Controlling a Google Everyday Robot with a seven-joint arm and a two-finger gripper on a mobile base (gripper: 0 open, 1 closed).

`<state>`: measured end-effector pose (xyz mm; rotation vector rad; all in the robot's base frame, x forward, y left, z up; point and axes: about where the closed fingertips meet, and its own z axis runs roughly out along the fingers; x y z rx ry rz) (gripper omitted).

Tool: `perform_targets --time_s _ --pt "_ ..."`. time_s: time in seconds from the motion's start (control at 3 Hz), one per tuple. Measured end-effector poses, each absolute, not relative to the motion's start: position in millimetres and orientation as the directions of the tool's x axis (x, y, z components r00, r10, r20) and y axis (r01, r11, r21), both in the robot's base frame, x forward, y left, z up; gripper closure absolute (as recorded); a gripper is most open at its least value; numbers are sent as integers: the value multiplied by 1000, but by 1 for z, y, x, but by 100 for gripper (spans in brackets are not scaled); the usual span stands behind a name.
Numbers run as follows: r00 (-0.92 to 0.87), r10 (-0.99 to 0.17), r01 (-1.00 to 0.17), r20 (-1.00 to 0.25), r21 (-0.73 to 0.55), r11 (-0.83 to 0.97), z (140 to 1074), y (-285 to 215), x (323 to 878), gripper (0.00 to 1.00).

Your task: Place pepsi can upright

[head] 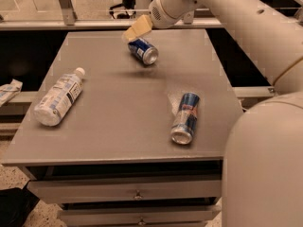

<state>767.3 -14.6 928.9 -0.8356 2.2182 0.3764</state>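
The pepsi can is short and dark blue with white markings. It lies on its side near the far middle of the grey table, its silver end facing front-right. My gripper hangs just above and behind the can's far-left end, close to it. I cannot tell whether it touches the can. My white arm reaches in from the upper right and fills the right side of the view.
A slimmer blue-and-silver can lies on its side at the front right. A clear plastic bottle lies on its side at the left. A crumpled wrapper sits off the table's left edge. Drawers are below the tabletop.
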Motion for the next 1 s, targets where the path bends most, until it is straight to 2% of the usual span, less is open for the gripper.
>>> perform_targets --time_s 1.0 --pt "-596 -540 -662 -594 -17 750 882 4 811 0"
